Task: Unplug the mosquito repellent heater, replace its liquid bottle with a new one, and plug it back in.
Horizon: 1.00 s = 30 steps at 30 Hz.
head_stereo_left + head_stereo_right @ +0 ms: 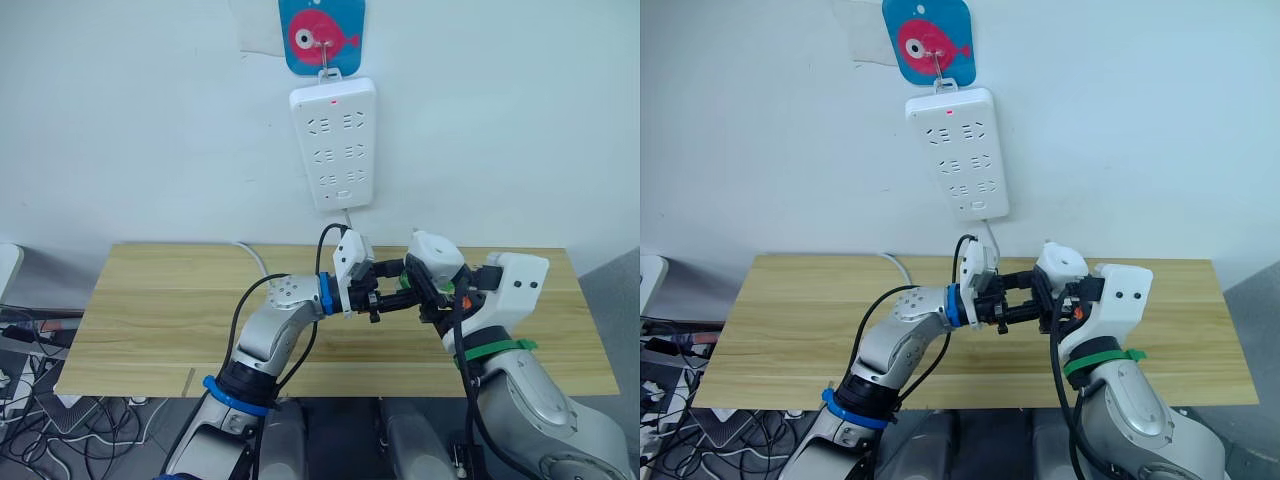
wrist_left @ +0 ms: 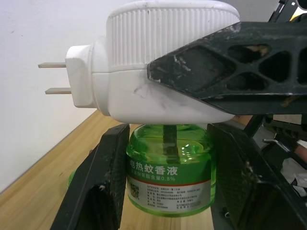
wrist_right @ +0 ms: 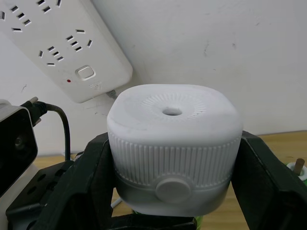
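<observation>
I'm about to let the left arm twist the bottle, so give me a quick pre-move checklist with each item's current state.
1. Heater unplugged, prongs free of the power strip: ok.
2. Right gripper clamped on the heater's sides: ok.
3. Left gripper around the green bottle, a finger on each side: ok; firm contact: cannot tell.
4. Bottle still seated in the heater, neck up inside it: ok.
5. Held above the table, clear of the wall: ok.
6. Is this the old bottle or the new one: cannot tell.
</observation>
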### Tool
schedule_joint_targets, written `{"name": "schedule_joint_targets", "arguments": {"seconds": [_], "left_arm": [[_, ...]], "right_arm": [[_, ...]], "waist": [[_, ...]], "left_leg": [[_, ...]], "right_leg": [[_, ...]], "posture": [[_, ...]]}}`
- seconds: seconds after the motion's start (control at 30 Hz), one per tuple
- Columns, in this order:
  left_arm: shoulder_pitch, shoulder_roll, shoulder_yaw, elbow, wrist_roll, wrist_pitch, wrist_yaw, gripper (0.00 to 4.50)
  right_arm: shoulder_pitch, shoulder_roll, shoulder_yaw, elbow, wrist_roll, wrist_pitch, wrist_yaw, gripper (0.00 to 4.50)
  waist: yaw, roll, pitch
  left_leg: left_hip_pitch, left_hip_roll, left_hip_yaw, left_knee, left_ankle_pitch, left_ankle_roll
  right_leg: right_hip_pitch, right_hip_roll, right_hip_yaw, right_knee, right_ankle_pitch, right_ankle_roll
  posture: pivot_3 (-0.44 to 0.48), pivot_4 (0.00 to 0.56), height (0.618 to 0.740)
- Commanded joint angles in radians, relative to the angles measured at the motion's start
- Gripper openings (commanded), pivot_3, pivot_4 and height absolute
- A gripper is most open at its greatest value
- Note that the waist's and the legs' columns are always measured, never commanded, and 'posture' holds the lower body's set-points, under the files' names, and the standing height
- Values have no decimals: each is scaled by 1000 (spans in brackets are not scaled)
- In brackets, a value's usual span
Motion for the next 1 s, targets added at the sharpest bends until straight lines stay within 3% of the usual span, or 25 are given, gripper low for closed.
{"name": "schedule_joint_targets", "arguments": {"seconds": [0.03,0.13,0.17,0.4,0.53,0.77,1.0], "left_arm": [[-1,47,4,-77,-57,34,-74,3447],[-14,114,37,-110,-94,71,-111,4431],[-20,142,53,-118,-104,78,-123,4500],[-6,281,216,-178,-188,100,-129,4500],[-51,324,281,-98,-180,89,-121,4500],[-200,328,351,108,-119,-21,-69,4500],[-234,342,375,184,-96,-97,-64,4500]], "right_arm": [[2,4,-80,-30,-40,1,29,2935],[-11,6,-127,-13,-38,9,57,2935],[-18,4,-140,-10,-36,14,70,2935],[-33,-57,-234,1,-27,55,198,2935],[-68,-89,-254,4,-9,81,263,2935],[-163,-95,-243,1,8,130,324,2935],[-215,-98,-231,-14,30,164,373,2935]], "waist": [[0,0,0],[0,0,0],[1,0,0],[3,0,0],[4,0,0],[5,0,-1],[6,0,-1]], "left_leg": [[0,0,0,0,0,0],[0,0,0,0,0,0],[0,0,0,0,0,0],[0,0,0,-1,0,0],[0,0,0,-1,0,0],[0,0,0,0,0,0],[1,0,-1,1,0,0]], "right_leg": [[0,0,0,0,0,0],[0,0,0,1,0,0],[0,0,0,1,0,0],[-1,0,0,1,0,0],[-1,0,0,1,0,0],[-1,0,-1,1,0,0],[-1,-1,-1,6,0,0]], "posture": [[15,249,740],[34,248,740],[38,247,740],[67,244,740],[82,243,740],[87,244,740],[93,236,740]]}}
